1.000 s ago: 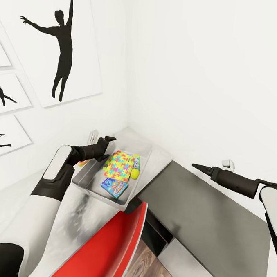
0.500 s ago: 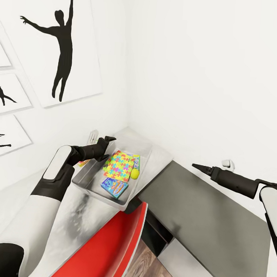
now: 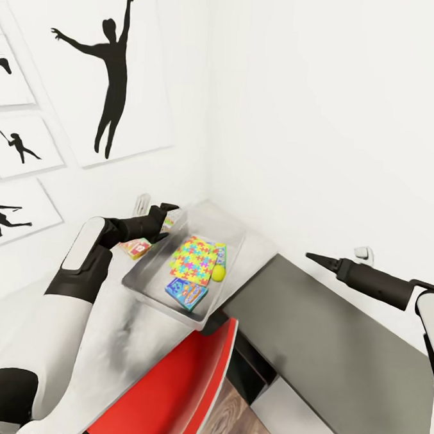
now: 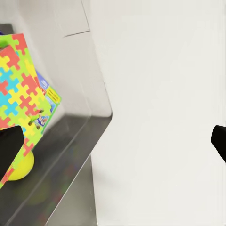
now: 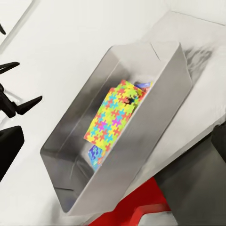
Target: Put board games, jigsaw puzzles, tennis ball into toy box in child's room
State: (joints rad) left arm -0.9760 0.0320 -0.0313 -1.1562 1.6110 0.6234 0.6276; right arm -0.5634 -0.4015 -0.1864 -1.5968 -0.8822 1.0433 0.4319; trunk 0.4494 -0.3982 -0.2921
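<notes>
left gripper (image 3: pixel 166 215) looks open and empty, hard to tell. puzzle (image 3: pixel 194 260), ball (image 3: pixel 218 273) sit in the box (image 3: pixel 150 286). a game (image 3: pixel 135 247) lies outside on the tabletop (image 3: pixel 113 339); grab it flat, lift over the wall.

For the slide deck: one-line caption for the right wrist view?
Toy box on the table holding a jigsaw puzzle.

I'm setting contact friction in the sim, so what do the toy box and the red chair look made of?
The toy box looks like thin brushed metal or grey plastic: straight thin walls with a dull sheen and soft streaky reflections. The red chair looks like moulded glossy plastic: one smooth, evenly red curved surface with a lighter edge. Both are renders, so these are guesses from the look.
</notes>
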